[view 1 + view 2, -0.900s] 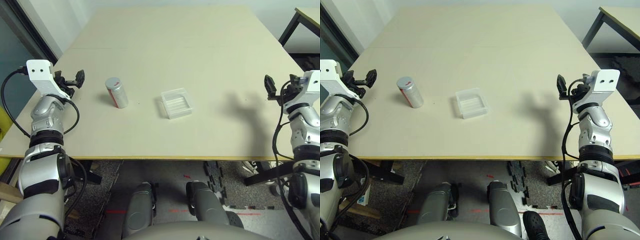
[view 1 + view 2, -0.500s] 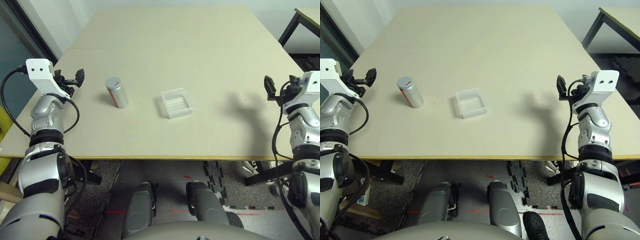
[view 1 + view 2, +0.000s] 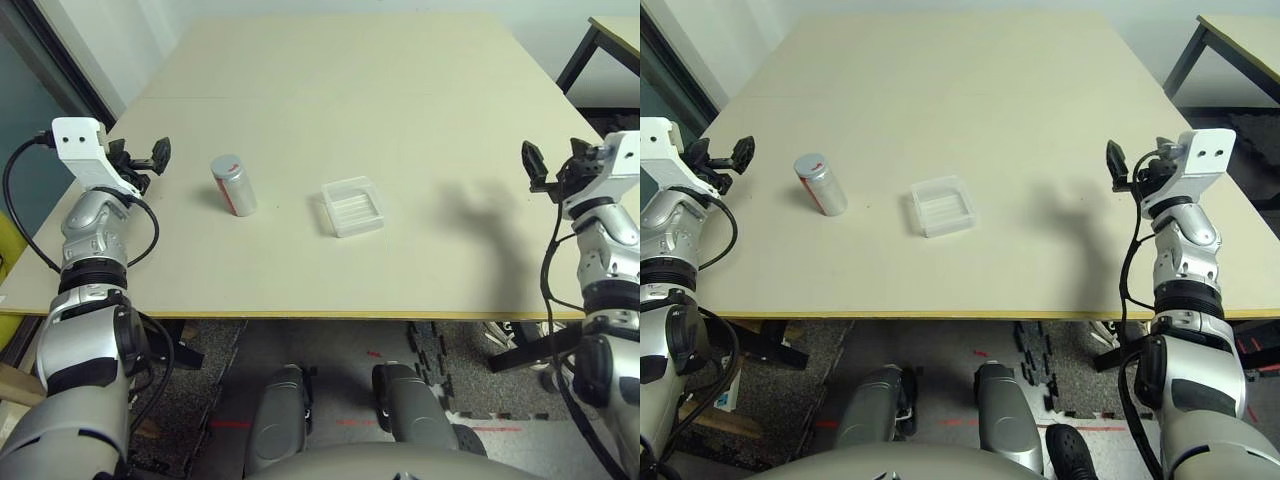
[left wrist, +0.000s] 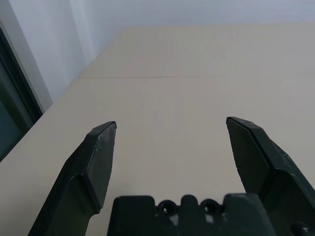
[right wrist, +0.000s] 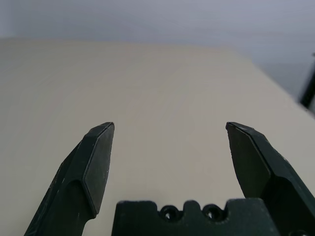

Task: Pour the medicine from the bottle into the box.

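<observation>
Slightly inward since before, the right pincer (image 3: 1127,166) hovers spread apart, the left pincer (image 3: 140,158) likewise spread beside the capped bottle (image 3: 233,186).

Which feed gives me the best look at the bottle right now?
The left eye view: the bottle stands capped and unobstructed on the table, left of the clear box. The right eye view shows it equally whole, just nearer the picture's left side. Both wrist views look across bare table between open tool fingers.

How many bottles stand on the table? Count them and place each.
1. The bottle stands upright on the table, to the left of the box, apart from it.
</observation>
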Motion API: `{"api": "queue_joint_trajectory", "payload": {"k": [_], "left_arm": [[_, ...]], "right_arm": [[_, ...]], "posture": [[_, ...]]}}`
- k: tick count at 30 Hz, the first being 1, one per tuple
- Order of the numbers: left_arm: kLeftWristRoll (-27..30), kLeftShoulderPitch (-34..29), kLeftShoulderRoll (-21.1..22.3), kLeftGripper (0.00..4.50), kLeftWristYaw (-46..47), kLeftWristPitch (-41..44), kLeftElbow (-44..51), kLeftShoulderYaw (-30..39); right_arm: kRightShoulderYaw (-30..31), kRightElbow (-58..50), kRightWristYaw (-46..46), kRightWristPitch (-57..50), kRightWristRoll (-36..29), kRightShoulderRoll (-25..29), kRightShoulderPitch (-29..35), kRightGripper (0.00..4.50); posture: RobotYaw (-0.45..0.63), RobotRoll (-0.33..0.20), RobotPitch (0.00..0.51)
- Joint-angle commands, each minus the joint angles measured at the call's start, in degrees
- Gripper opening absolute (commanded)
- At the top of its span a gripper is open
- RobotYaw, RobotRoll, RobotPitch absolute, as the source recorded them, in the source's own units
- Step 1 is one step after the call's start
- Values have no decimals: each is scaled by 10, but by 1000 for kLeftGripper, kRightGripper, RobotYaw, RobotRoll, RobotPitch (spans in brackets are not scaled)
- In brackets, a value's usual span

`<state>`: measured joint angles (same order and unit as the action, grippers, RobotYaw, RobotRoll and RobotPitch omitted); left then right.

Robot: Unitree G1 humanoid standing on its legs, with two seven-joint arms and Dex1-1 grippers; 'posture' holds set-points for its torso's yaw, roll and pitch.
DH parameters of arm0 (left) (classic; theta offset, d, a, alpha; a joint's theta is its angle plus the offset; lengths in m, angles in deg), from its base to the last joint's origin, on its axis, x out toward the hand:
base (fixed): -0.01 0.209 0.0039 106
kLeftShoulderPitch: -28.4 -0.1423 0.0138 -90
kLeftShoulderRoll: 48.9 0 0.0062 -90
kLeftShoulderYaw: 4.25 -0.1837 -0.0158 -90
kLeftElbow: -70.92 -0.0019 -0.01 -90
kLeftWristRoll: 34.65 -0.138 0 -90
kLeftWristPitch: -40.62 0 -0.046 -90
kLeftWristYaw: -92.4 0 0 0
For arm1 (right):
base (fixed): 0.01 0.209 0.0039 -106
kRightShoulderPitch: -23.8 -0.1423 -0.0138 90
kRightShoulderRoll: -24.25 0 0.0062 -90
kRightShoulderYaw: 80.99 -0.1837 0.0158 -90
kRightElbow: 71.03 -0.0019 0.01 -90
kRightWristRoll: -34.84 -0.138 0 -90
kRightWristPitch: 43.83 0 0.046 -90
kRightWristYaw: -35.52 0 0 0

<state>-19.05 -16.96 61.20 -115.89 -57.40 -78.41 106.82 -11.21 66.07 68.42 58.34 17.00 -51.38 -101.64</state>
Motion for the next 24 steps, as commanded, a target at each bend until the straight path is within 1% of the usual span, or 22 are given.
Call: {"api": "queue_joint_trajectory", "payload": {"k": [1,11,18,24], "left_arm": [[4,4,2,4481,-9,10,8,1],[7,22,-12,4481,-20,30,31,-1],[12,36,-23,4481,-34,59,71,-4],[25,31,-32,4481,-48,96,120,-4]], "right_arm": [[14,-39,51,-24,-20,-10,-2,4500],[83,-182,220,-101,-51,-15,44,4500],[142,-277,330,-160,-69,-6,75,4500],[181,-310,383,-184,-57,8,82,4500]], "posture": [[-137,0,72],[-148,0,73],[-147,0,76],[-143,0,80]]}}
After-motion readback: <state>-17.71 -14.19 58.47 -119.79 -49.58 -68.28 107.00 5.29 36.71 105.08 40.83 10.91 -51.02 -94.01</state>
